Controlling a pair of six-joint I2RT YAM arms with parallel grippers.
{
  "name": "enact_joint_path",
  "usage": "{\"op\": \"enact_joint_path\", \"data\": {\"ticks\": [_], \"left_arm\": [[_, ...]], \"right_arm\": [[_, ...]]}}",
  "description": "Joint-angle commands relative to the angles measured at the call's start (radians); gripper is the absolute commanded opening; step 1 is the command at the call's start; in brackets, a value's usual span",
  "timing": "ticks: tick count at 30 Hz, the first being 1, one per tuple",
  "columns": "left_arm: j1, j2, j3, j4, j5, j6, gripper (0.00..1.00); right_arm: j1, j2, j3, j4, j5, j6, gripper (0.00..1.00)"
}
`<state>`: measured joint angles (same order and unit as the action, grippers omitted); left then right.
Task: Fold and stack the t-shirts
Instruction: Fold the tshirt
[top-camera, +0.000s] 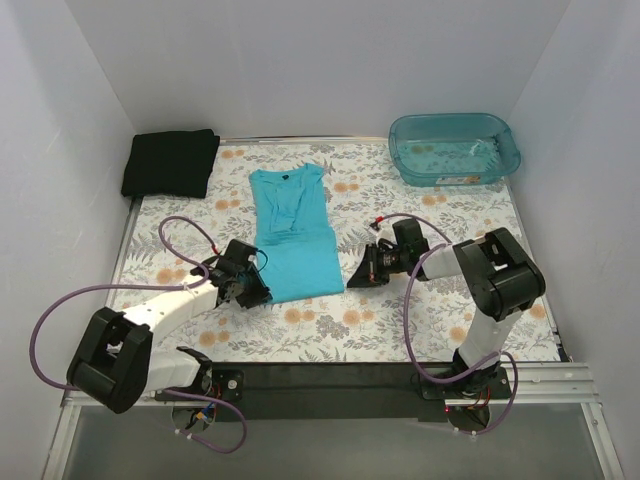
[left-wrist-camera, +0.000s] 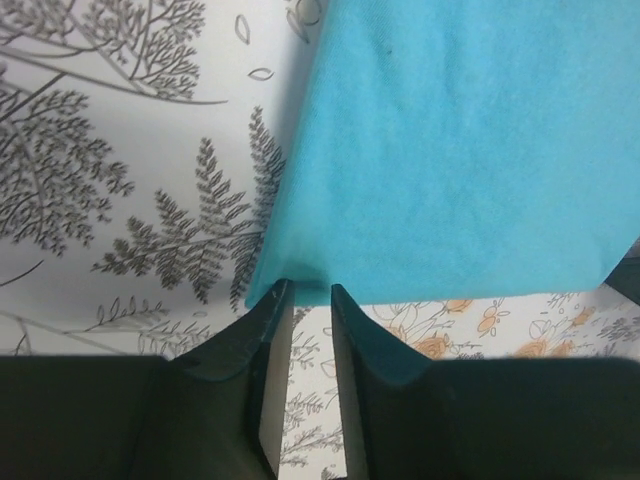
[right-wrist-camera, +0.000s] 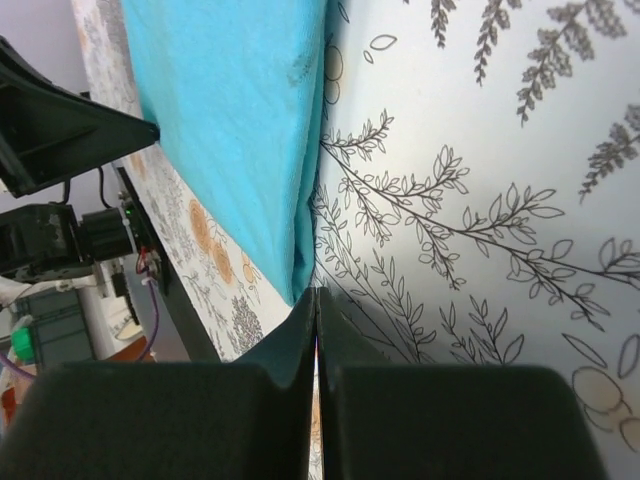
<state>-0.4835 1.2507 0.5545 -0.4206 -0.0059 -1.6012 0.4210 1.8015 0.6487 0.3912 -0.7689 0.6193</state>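
The teal shirt (top-camera: 292, 235) lies flat at the centre of the table (top-camera: 430, 320), long axis near-to-far, V-neck pointing far and hem near. The black shirt (top-camera: 170, 162) lies folded in the far left corner. My left pincer (left-wrist-camera: 310, 290) has its jaws slightly parted at the hem's near left corner, gripping nothing. My right pincer (right-wrist-camera: 317, 292) is clenched empty beside the near right corner.
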Motion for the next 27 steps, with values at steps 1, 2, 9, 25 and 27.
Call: {"op": "enact_joint_path", "data": {"ticks": [1, 2, 9, 25, 27], "left_arm": [[0.002, -0.062, 0.034, -0.107, -0.04, 0.026, 0.24], [0.002, -0.068, 0.047, -0.115, -0.045, 0.03, 0.26], [0.002, -0.062, 0.137, -0.165, -0.074, 0.053, 0.45], [-0.004, 0.039, 0.148, -0.184, -0.161, 0.072, 0.62], [-0.009, 0.064, 0.144, -0.173, -0.163, 0.07, 0.59]], "right_arm": [[-0.001, -0.083, 0.089, -0.202, 0.072, -0.133, 0.01], [0.001, -0.096, 0.104, -0.23, 0.088, -0.15, 0.01], [0.116, -0.149, 0.267, -0.457, 0.261, -0.259, 0.17], [0.286, -0.134, 0.41, -0.719, 0.671, -0.268, 0.45], [0.292, -0.126, 0.425, -0.73, 0.683, -0.265, 0.46]]}}
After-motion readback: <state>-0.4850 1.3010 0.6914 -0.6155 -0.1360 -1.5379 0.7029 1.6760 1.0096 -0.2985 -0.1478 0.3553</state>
